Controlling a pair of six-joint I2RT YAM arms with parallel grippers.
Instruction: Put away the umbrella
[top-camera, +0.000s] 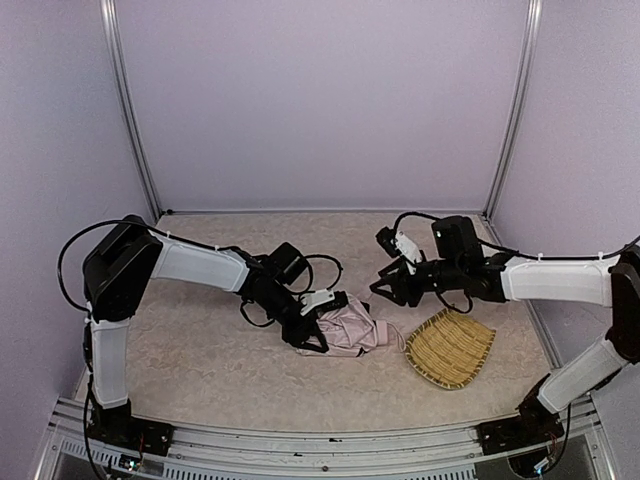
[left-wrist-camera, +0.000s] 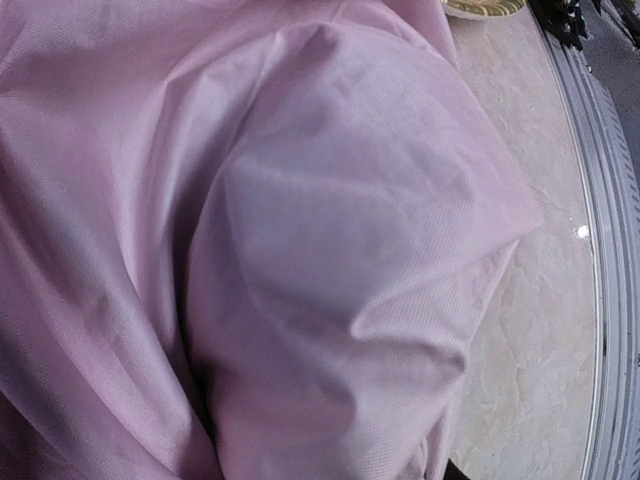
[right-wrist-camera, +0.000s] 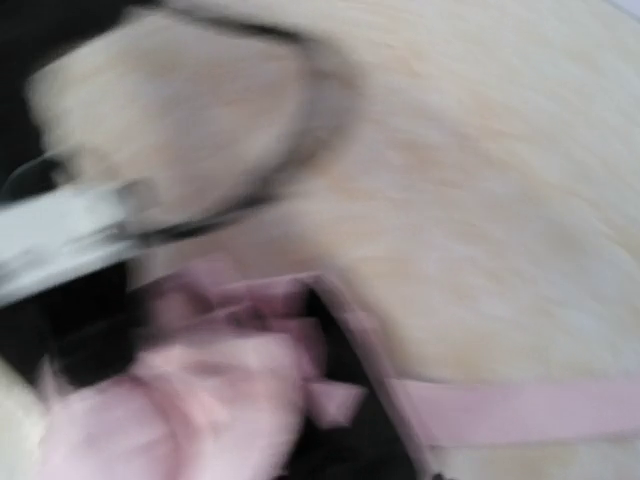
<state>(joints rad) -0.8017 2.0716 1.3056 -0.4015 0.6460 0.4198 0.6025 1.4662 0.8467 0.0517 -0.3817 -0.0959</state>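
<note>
No text, label or number can be read (right wrist view blurred).

Overhead; both wrists close on umbrella (top-camera: 347, 334)

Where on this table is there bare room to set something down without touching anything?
Free: the far strip between the back wall and the right fingers; the near strip between the umbrella and the front rail. Crowded: the middle, where the left fingers, umbrella and straw tray lie close together.
</note>
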